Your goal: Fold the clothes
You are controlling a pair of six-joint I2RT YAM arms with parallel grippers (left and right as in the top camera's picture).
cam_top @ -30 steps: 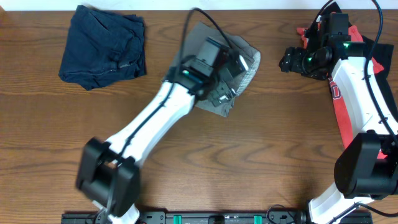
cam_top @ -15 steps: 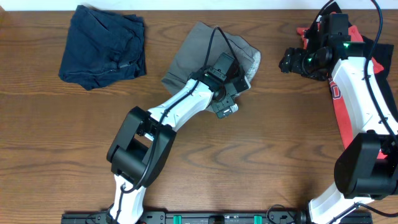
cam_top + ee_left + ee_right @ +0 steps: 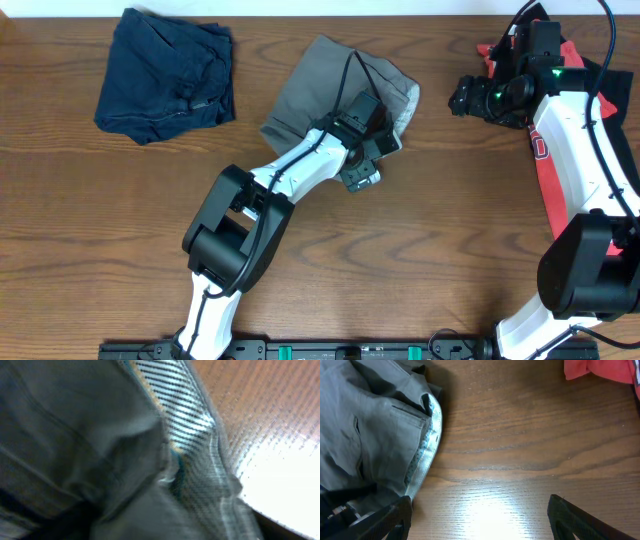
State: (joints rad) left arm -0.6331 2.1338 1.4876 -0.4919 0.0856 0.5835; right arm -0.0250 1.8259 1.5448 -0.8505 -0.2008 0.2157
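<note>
At the near right corner of the grey-khaki shorts (image 3: 320,85), the left gripper (image 3: 368,150) sits low on the cloth, its arm reaching up across the table (image 3: 420,260) from the near edge. From above I cannot tell whether its fingers are apart or pinched on the fabric. Its own camera is no help, being so close that blurred grey folds (image 3: 75,435) fill the left and lower part of the view. A strip of pale, finely striped inner waistband (image 3: 190,415) runs along their right edge.

The shorts lie bunched in a rough slanted heap toward the far middle of the table, with the pale waistband (image 3: 427,445) turned out along the side facing the right arm. Off to the right of the shorts, with bare wood between, the right gripper (image 3: 464,98) hangs with its two fingers spread wide and nothing between them. A red T-shirt (image 3: 541,165) lies beyond it, partly under the white arm, far from the shorts. Well to the left of the shorts, apart from them, a pair of dark navy shorts (image 3: 165,75) rests crumpled.

The table is brown wood with a strong grain, and lamp glare glints off it just right of the shorts. A black rail (image 3: 330,350) runs along the near edge.
</note>
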